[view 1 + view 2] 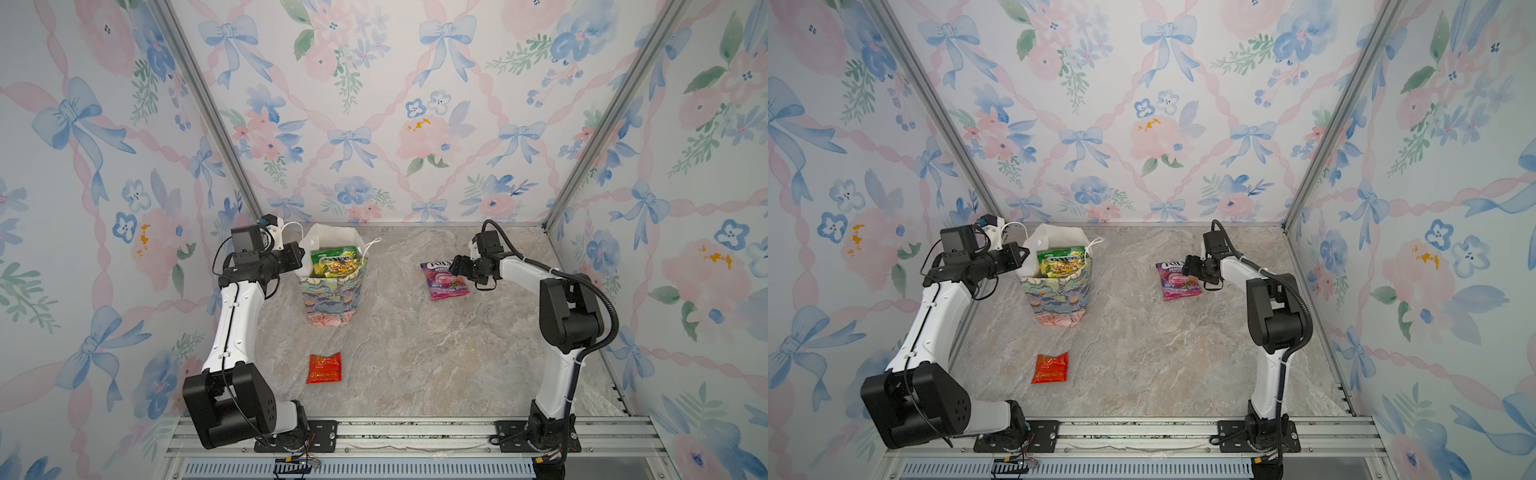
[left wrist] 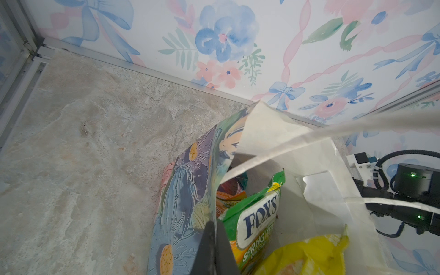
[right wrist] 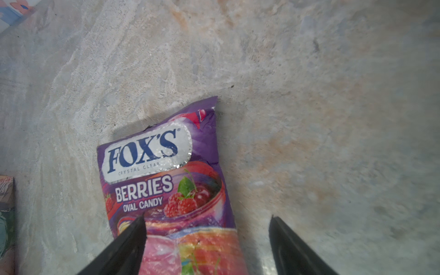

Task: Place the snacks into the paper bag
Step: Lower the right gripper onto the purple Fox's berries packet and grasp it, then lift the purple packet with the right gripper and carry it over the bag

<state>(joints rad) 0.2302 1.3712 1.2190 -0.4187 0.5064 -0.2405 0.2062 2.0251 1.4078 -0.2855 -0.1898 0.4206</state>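
Note:
The flowered paper bag (image 1: 328,299) (image 1: 1054,299) stands upright at the back left. Its mouth is held open by my left gripper (image 1: 300,254) (image 2: 215,235), which is shut on the bag's left rim (image 2: 214,190). Inside show a green FOX'S packet (image 1: 334,259) (image 2: 252,214), a yellow one (image 2: 304,257) and an orange one (image 2: 228,197). A purple FOX'S berries packet (image 1: 442,282) (image 3: 166,181) lies flat at the back right. My right gripper (image 1: 455,266) (image 3: 207,217) is open low over it, one finger above the packet, the other beside its edge. A red-orange packet (image 1: 324,368) (image 1: 1050,368) lies near the front.
Flowered walls close in the marble table (image 1: 415,353) on three sides, with metal posts at the back corners. A metal rail (image 1: 415,432) carrying both arm bases runs along the front. The bag's white cord handle (image 1: 372,243) hangs to its right.

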